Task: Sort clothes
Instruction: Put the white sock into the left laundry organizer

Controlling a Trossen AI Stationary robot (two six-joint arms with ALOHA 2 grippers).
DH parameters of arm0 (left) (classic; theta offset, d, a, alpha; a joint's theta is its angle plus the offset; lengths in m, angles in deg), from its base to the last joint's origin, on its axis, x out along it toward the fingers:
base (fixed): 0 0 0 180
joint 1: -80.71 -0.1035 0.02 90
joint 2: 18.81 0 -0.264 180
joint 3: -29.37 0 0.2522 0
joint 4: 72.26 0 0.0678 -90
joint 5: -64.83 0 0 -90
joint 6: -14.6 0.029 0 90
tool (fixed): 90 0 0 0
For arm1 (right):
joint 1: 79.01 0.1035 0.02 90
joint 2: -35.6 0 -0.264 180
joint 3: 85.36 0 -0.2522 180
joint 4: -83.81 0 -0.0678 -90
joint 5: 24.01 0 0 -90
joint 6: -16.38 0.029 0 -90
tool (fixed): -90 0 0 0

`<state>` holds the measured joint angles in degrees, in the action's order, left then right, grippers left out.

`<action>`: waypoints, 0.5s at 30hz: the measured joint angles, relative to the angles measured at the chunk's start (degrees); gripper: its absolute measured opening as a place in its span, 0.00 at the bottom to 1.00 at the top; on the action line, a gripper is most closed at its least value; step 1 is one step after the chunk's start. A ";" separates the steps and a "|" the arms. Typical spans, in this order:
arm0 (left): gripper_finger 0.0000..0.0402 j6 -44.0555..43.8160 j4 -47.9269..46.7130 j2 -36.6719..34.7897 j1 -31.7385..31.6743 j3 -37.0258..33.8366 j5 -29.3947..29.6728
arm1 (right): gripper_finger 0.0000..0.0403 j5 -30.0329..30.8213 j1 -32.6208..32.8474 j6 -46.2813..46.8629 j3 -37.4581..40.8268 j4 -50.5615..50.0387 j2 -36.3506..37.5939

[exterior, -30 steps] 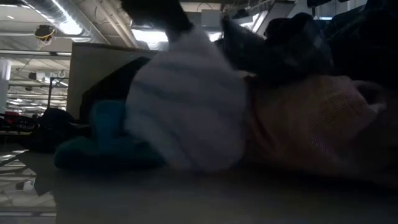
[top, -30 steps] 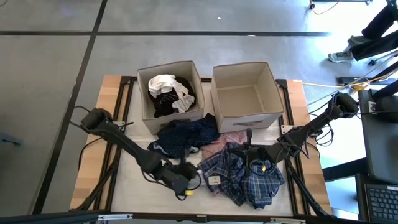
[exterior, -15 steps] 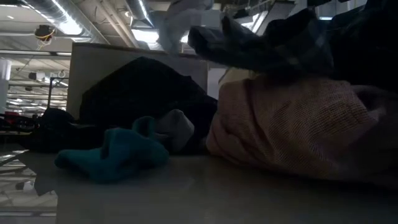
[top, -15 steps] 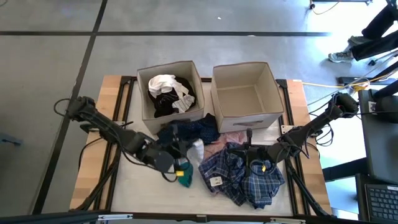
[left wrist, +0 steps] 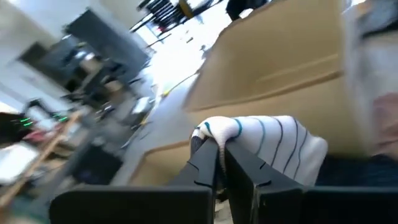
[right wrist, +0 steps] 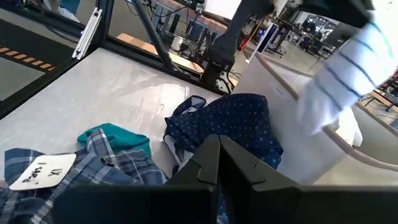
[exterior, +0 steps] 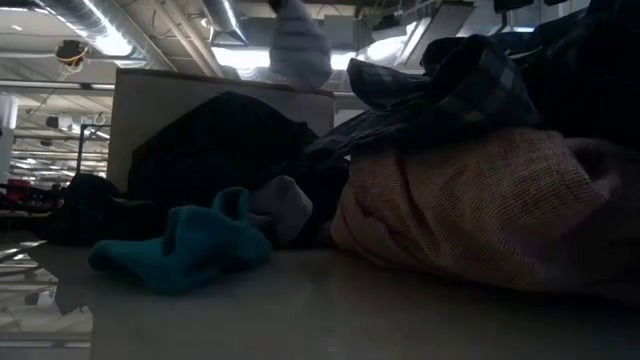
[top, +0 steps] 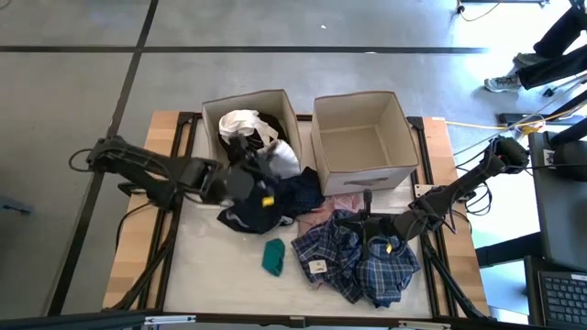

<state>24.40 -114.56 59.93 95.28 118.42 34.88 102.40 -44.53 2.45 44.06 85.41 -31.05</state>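
My left gripper (top: 266, 172) is shut on a white sock with teal stripes (left wrist: 273, 144), in the air beside the left beige box (top: 213, 137). That box holds white and black garments (top: 249, 137). The right box (top: 404, 124) shows a bare floor. A small teal item (top: 272, 257) lies on the table near the front. A navy dotted garment (top: 275, 200), a dusty-pink piece (top: 336, 203) and a blue-plaid garment (top: 371, 266) lie heaped together. My right gripper (top: 366, 223) is shut, over the plaid heap. My left gripper pinches the striped sock at one end, by its teal-edged rim (left wrist: 210, 129), between its two fingers. The fingers come slanting from the table's left. The sock is lifted clear of the table and droops past the fingertips. My right gripper: I cannot tell whether it touches the plaid garment below it.
Bare white table top (top: 215, 266) lies to the left of the teal item. A person's legs and shoes (top: 541, 55) show on the floor beyond the table's far right corner. A laptop (top: 564, 298) stands to the right of the table.
My left gripper has risen from the table's near edge and gone toward the far edge, up to the left box, carrying the striped sock lifted clear. The teal item has stayed on the table where the sock was picked up.
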 joint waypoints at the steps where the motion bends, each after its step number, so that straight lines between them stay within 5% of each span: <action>1: 0.03 1.08 -0.99 -0.37 -1.38 0.00 0.71 | 0.03 -0.01 0.00 0.00 0.00 -0.69 0.00; 10: 0.03 1.58 -7.43 -1.65 -16.18 0.04 3.16 | 0.03 -0.02 0.00 0.86 0.00 -6.19 0.00; 15: 0.03 -2.11 -11.30 -1.32 -23.96 0.02 -7.11 | 0.03 0.00 0.00 2.00 0.00 -6.58 0.00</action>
<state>22.30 -125.85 58.60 71.32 118.44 27.78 102.40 -44.53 4.44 44.06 78.83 -31.05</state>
